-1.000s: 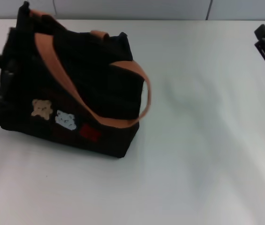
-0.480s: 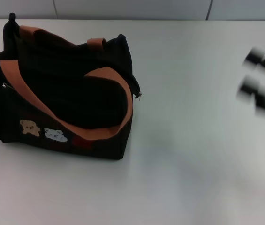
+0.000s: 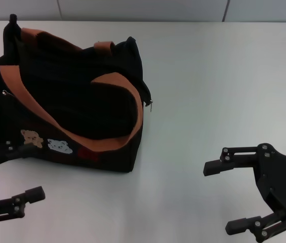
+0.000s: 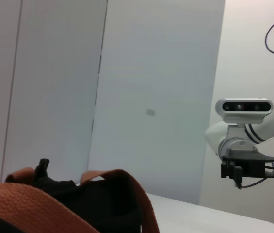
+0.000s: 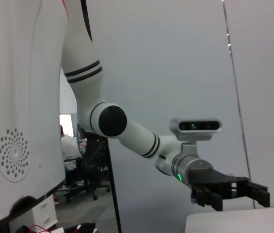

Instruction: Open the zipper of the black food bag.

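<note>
White tabletop fills the head view, meeting a pale panelled wall along the top edge of the frame. At the lower right of that frame the right gripper hovers above bare table, its two black fingers spread wide apart with nothing between them; one fingertip sits at mid-height, the other near the bottom edge. At the lower left the left gripper likewise has its fingers well apart, holding nothing; its upper finger lies just in front of the lower front edge of the black food bag, though contact cannot be judged. The bag stands upright in the upper left of the frame, well apart from the right gripper. Rust-brown straps loop over its top, and a tan bear patch, a pale-blue bear patch and a red mark sit low on its front panel. The zipper runs along the top rim, and its small silver pull tab dangles at the bag's right-hand end. In the left wrist view, the bag's strap and top fill the lower left and the right gripper shows far off at the right edge. The right wrist view shows the left gripper at lower right.
</note>
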